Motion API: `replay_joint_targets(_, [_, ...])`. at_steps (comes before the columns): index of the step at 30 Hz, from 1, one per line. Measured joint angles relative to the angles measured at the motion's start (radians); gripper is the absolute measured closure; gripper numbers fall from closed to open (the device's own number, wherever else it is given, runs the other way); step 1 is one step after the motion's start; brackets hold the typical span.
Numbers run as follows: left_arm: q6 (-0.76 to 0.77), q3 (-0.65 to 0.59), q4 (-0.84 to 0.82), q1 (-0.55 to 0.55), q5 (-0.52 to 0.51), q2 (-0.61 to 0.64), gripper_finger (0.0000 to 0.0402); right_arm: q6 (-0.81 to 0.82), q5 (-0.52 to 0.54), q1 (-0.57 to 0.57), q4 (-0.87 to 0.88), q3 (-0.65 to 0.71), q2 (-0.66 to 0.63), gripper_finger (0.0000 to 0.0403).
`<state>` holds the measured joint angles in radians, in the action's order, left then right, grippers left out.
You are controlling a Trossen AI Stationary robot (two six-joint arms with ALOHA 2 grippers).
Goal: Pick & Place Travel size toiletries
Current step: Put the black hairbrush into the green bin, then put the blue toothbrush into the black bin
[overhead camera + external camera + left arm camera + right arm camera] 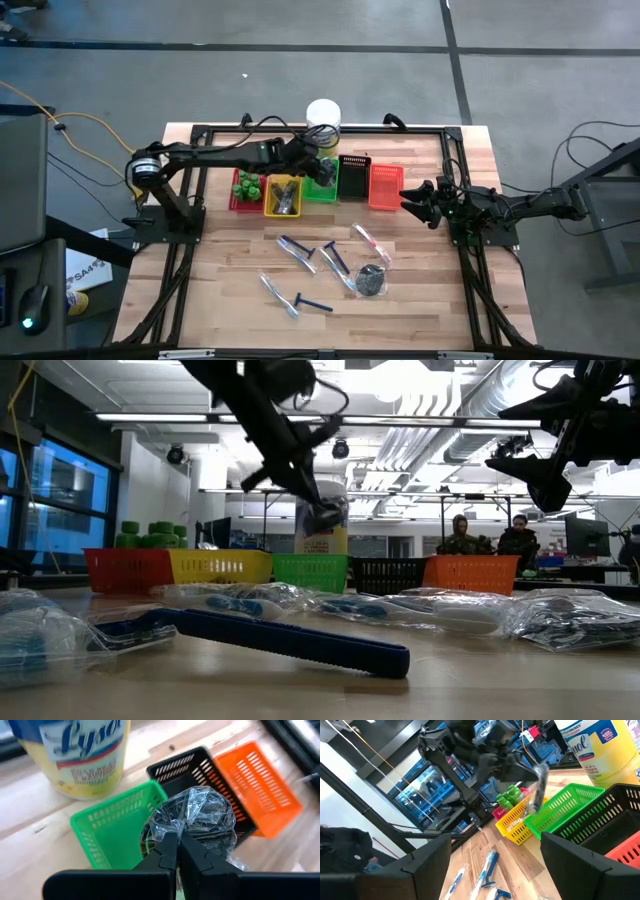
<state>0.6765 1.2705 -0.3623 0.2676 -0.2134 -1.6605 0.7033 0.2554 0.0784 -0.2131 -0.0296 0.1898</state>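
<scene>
My left gripper [177,841] is shut on a dark shiny round bundle [196,817] in clear wrap. It hangs over the green tray [112,832], beside the black tray [187,767]; the high view shows the gripper [320,160] there. On the table lie dark-blue razors [297,248] [335,258] [310,302], clear-sleeved sticks [370,243] [275,290] and another dark bundle [372,282]. My right gripper [420,205] waits open at the table's right edge, holding nothing. My left gripper pinches the bundle's clear wrap at its near edge [172,829] between its two fingers. The fingers slant down from the table's left. The bundle is lifted clear, sticking out past the fingertips above the green tray's rim.
A row of trays stands at the back: red [245,190] with green pots, yellow [283,196] with grey pieces, green [322,186], black [353,175], orange [385,186]. A tall yellowish jar [323,115] with a white lid stands behind them.
</scene>
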Motion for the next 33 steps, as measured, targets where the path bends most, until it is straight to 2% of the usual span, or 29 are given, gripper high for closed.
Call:
replay_joint_targets(12, [0.012,-0.001,-0.013,0.047,0.09,-0.092,0.0401,0.0,0.0,0.0,0.0,0.0,0.0,0.0109])
replay_joint_targets(18, [0.005,-0.001,-0.03,0.047,0.092,-0.096,0.0391,0.0,0.0,0.0,0.0,0.0,0.0,0.0109])
replay_joint_targets(22, [-0.001,-0.001,-0.05,0.048,0.092,-0.096,0.035,0.0,0.0,0.0,0.0,0.0,0.0,0.0109])
replay_joint_targets(29, [-0.002,-0.001,-0.052,0.047,0.081,-0.096,0.0247,0.0,0.0,0.0,0.0,0.0,0.0,0.0109])
replay_joint_targets(33, [0.016,-0.002,-0.067,0.033,0.077,-0.075,0.0222,0.0,0.0,0.0,0.0,0.0,0.0,0.0109])
